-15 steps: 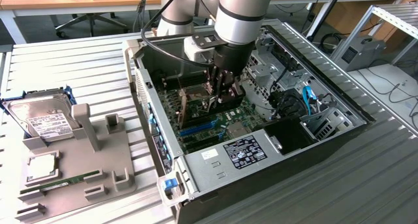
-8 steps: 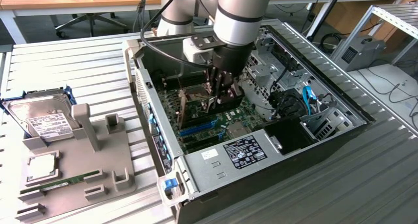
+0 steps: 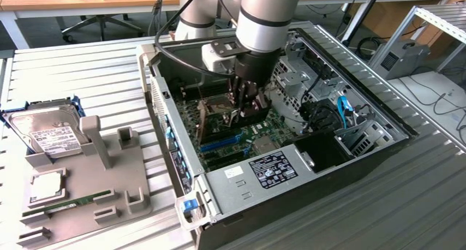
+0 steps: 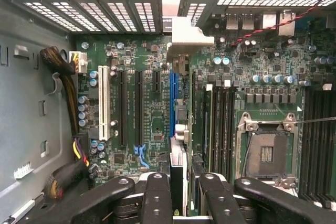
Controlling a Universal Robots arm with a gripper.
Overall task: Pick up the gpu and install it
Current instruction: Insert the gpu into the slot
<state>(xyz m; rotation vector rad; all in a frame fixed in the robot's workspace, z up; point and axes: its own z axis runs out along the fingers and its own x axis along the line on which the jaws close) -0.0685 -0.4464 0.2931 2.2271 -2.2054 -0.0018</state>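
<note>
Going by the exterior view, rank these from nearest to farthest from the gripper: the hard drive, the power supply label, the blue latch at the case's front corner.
Measured from the gripper, inside the open computer case:
1. Power supply label: just below the gripper, inside the case.
2. Blue latch: at the case's lower front corner, toward the exterior view's left.
3. Hard drive: outside the case, far to the exterior view's left, on the grey holder.
</note>
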